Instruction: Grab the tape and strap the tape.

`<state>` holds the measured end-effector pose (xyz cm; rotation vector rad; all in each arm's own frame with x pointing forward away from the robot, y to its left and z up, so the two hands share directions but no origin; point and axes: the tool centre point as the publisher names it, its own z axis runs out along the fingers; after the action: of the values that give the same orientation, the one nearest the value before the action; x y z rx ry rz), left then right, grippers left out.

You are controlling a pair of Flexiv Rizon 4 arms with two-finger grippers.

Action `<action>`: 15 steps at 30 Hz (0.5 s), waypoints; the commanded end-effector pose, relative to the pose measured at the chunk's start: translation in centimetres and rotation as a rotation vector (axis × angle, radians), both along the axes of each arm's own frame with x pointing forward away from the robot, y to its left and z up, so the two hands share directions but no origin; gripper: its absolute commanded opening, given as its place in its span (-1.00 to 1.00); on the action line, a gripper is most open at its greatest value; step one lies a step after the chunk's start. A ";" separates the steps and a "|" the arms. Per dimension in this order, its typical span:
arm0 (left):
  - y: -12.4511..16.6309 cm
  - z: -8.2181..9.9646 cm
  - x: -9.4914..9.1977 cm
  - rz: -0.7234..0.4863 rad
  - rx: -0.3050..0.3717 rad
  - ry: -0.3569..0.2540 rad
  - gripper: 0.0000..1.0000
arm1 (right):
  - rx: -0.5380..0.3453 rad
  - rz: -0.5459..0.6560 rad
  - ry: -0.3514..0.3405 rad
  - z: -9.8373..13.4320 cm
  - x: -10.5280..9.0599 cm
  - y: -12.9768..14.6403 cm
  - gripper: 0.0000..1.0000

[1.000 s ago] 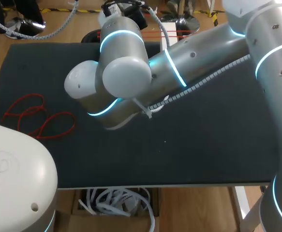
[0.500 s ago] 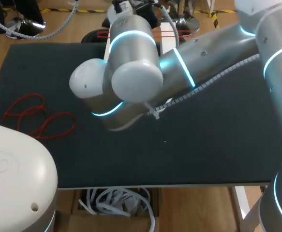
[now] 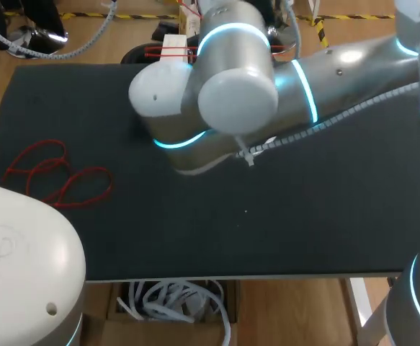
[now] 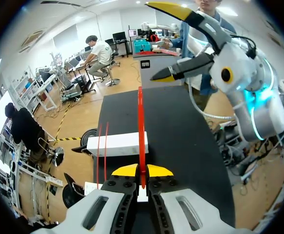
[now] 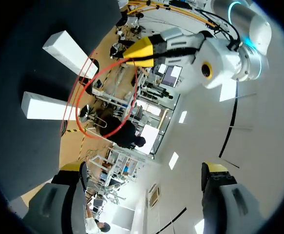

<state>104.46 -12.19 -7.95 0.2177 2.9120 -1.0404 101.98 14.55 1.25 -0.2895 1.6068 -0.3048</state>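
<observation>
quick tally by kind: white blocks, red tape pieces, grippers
white blocks: 2
red tape: 3, a loose heap, a loop held by the left gripper and a thin band stretched across the white blocks
grippers: 2, counting the right gripper
total: 7

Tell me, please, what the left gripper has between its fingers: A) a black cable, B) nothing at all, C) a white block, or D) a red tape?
D: in the left wrist view the left gripper has both yellow tips pressed against the red tape from two sides, and the tape runs straight out ahead of it.
</observation>
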 end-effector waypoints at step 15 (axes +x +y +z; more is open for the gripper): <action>0.0 0.1 0.0 0.001 0.002 0.001 -1.00 | -0.117 0.063 0.026 1.8 2.6 -4.8 1.00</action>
<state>104.46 -12.18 -7.95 0.2176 2.9120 -1.0404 104.51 10.01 2.62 -0.4118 1.5918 -0.3678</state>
